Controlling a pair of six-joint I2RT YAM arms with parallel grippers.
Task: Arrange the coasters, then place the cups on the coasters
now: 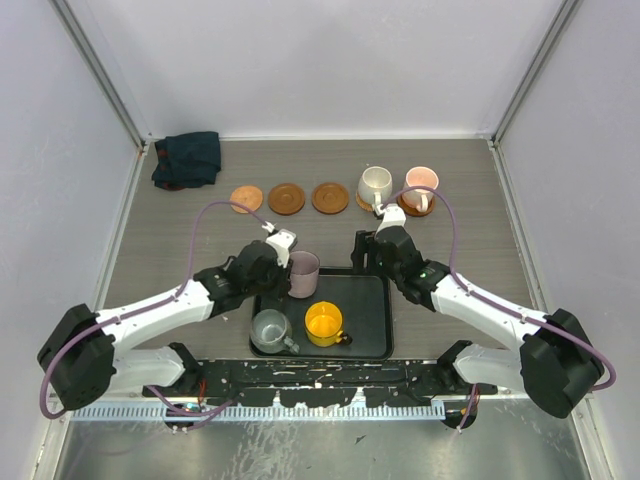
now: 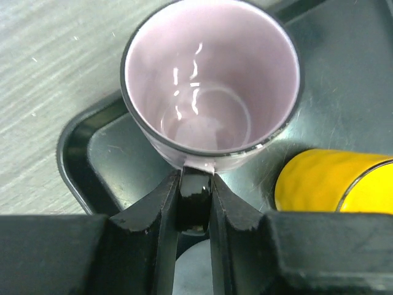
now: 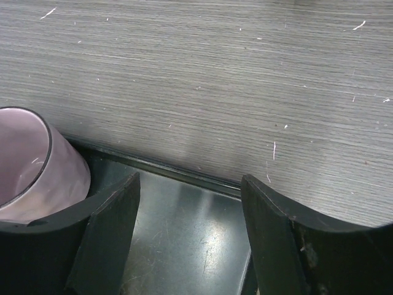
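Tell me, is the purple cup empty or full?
Empty: the left wrist view looks straight into the purple cup and shows its bare, glossy bottom.

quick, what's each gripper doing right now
left gripper: closed on the purple cup, by its handle
right gripper: open, holding nothing

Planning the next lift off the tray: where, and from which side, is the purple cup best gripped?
By its handle, the narrow loop sticking out toward the left arm, approached from that side. The purple cup has a body that looks wide for a pinch, and the left claw pinches the handle this way.
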